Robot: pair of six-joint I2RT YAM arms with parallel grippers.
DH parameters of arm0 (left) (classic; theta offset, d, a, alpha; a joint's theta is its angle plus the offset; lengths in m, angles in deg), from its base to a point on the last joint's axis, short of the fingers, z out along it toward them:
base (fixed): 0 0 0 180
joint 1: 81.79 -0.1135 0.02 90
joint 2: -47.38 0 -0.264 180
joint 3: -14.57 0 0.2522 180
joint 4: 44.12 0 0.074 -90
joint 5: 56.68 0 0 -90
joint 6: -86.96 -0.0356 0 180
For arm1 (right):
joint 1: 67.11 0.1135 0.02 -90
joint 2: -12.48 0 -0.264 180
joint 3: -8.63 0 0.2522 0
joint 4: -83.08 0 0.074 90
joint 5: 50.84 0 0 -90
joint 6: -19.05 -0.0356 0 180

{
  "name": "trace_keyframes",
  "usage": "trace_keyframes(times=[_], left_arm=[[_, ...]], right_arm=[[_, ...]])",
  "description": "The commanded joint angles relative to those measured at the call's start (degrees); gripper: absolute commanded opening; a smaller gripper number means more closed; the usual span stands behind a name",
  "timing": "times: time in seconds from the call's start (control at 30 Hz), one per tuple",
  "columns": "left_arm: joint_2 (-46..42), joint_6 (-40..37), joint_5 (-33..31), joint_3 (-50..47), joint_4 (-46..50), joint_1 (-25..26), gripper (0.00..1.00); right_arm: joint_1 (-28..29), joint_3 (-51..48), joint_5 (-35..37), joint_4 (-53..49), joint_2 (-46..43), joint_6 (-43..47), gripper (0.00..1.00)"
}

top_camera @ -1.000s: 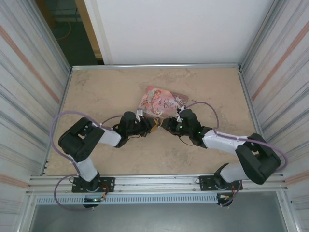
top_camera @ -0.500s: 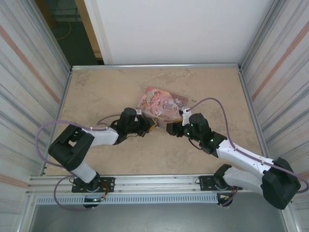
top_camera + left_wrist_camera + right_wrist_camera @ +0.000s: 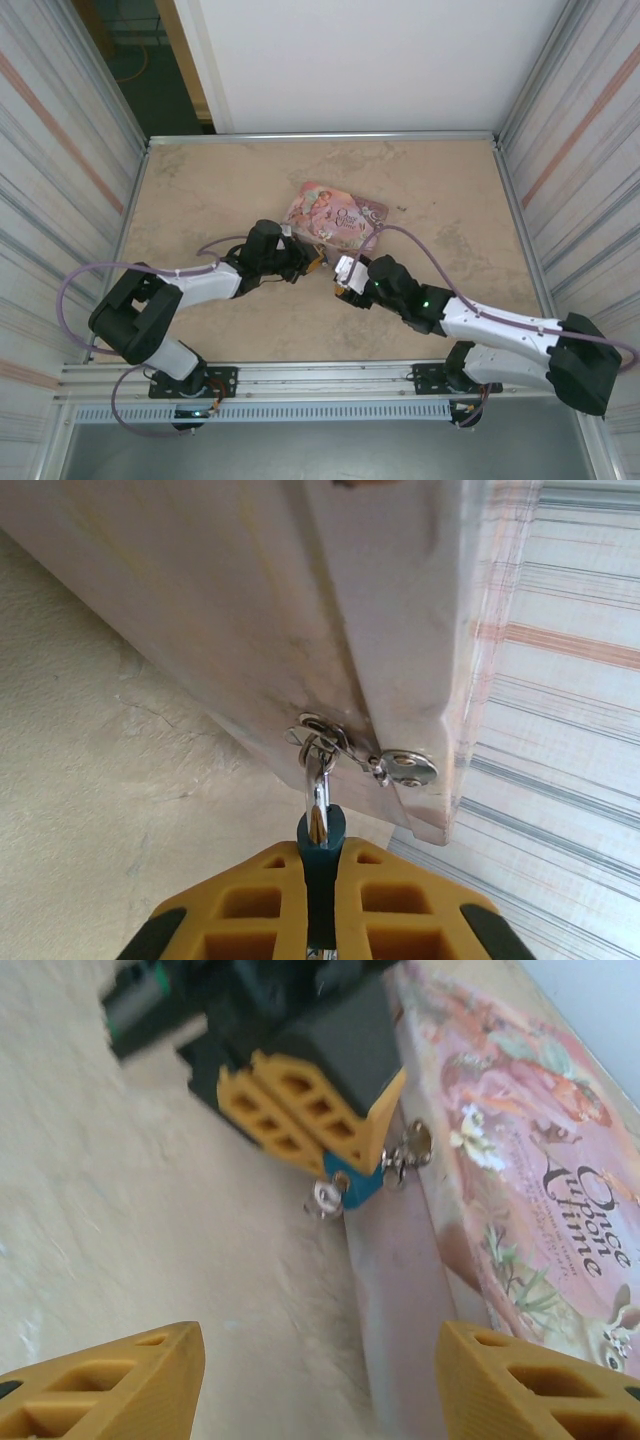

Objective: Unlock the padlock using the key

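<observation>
Your top view: high, behind arm bases (image 3: pixel 190 383), looking down on whole desk (image 3: pixel 200 200), pink tin (image 3: pixel 335 215) near centre. Your left wrist view: pressed very close, looking along own jaws at tin's side wall and hasp (image 3: pixel 405 768), padlock (image 3: pixel 321 845) at bottom edge. Your right wrist view: low over desk, near, facing left jaws and tin lid. Both wrist views share padlock, hasp, tin wall.

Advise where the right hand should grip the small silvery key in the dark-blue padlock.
Best pinch the small silvery key by its round head, the part sticking out below the dark-blue padlock body that the left hand clamps. Come from the bare table side; the pink illustrated tin blocks the other. The right hand is open and facing it.
</observation>
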Motion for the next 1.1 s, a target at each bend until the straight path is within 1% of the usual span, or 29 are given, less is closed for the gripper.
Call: trace_keyframes(times=[0.0,0.2,0.27,0.43,0.5,0.6,1.07], left_arm=[[-2.1,-1.7,1.3,2.6,-0.9,0.2,0.00],[-1.6,-1.6,1.7,2.8,-1.4,0.2,0.00],[-1.5,-1.4,1.9,2.8,-1.6,0.1,0.00],[-1.4,-1.5,2.1,2.6,-1.8,0.1,0.00],[-1.4,-1.2,2.1,2.4,-2.2,0.1,0.00],[-1.4,-1.2,2.2,2.3,-2.4,0.0,0.00],[-1.5,-0.7,2.7,1.9,-3.4,-0.4,0.00]], right_arm=[[1.2,0.7,7.3,4.6,2.6,10.1,0.61],[2.3,1.7,10.4,12.6,8.8,12.4,0.58],[2.5,2.2,10.6,14.4,11.0,12.4,0.55],[2.9,3.8,11.0,16.1,15.0,12.5,0.46],[2.9,4.8,11.1,15.8,16.3,12.0,0.40],[2.9,5.7,10.8,16.1,17.9,11.4,0.34],[2.9,6.8,10.9,19.0,21.5,10.5,0.19]])
